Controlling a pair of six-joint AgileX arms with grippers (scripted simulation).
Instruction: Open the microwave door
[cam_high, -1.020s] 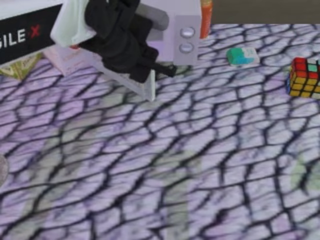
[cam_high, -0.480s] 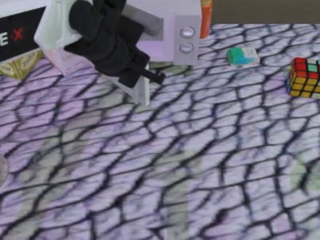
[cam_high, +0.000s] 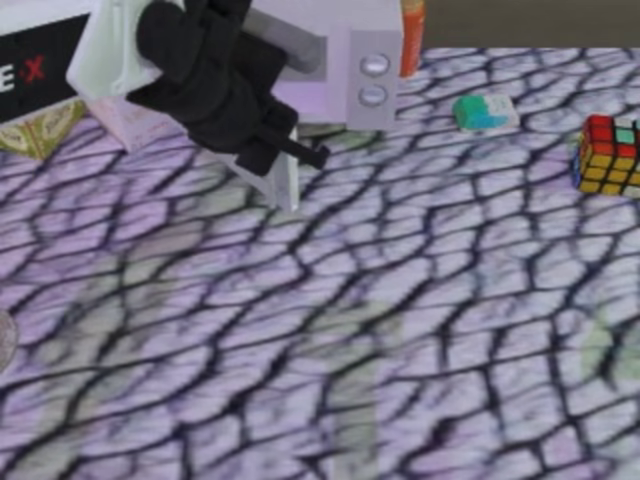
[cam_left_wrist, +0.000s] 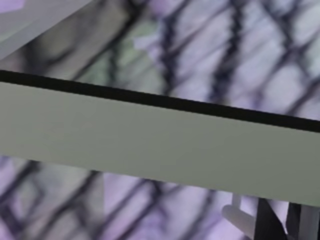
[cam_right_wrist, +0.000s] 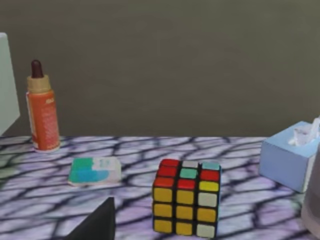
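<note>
The white microwave (cam_high: 372, 62) stands at the table's back edge, its two silver knobs facing forward. The microwave door (cam_high: 284, 184) is swung out wide toward the left front, and the cavity behind it shows. My left gripper (cam_high: 298, 152) sits at the door's free edge, shut on the door handle. In the left wrist view the door's edge (cam_left_wrist: 150, 135) crosses the frame as a broad pale band, with the white handle bar (cam_left_wrist: 239, 219) next to a dark finger (cam_left_wrist: 270, 226). My right arm is outside the top view; one dark fingertip (cam_right_wrist: 96, 223) shows in its wrist view.
A Rubik's cube (cam_high: 608, 153) lies at the right edge, a teal-and-white packet (cam_high: 485, 111) nearer the microwave. An orange dropper bottle (cam_high: 412, 30) stands right of the microwave. A pale box (cam_high: 140, 125) sits left of the door. A blue tissue box (cam_right_wrist: 290, 160) shows beyond the cube.
Over the last second my left gripper moved left and slightly to the front, swinging the door's free edge with it and opening the door wider. In the last half second nothing visibly moved.
</note>
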